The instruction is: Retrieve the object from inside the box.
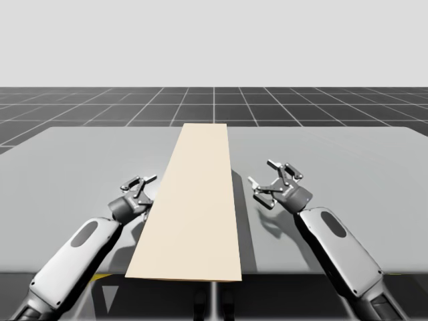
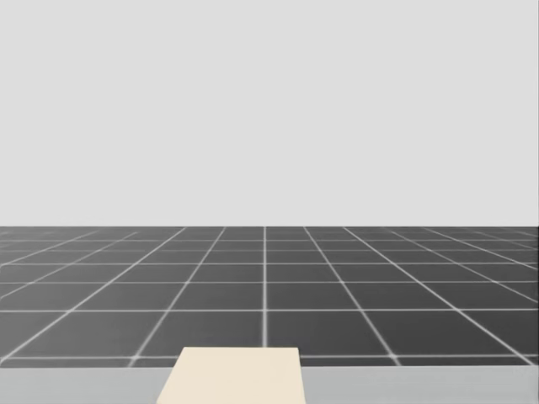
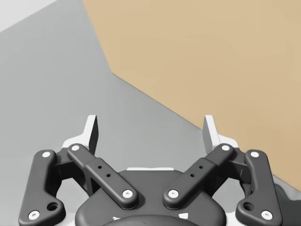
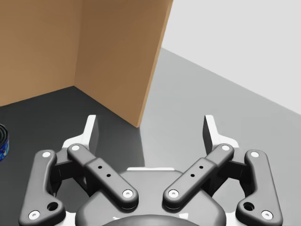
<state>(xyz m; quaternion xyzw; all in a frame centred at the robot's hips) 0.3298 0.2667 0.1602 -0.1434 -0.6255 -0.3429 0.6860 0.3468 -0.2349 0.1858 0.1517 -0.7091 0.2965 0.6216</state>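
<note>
Table [image 1: 73, 160]: grey, with a dark gridded floor [image 2: 269, 286] behind it.

Left gripper [image 1: 142, 182]: at 9 o'clock of the box [image 1: 197, 200], just beside its long side, over bare table. Wrist view: both fingers [image 3: 92, 133] are spread wide with nothing between them. A tan box wall lies ahead, at about 1 o'clock of the gripper. Whether it touches the box: cannot tell.

Box: long, pale tan, mid-table, running from the near edge toward 12 o'clock. The high view gives its flat top face; the contents are hidden there.

Right gripper [image 1: 265, 176]: at 3 o'clock of the box, near it but apart, fingers turned toward it. Wrist view: fingers wide apart, holding nothing. Ahead, at about 11 o'clock, two brown box walls meet in a corner over a shaded floor.

Object: a small blue thing [image 4: 2, 142] with a rounded edge sits on that shaded floor. It is at 9 o'clock of the right gripper, beside one finger and mostly cut off. What it is cannot be told.
</note>
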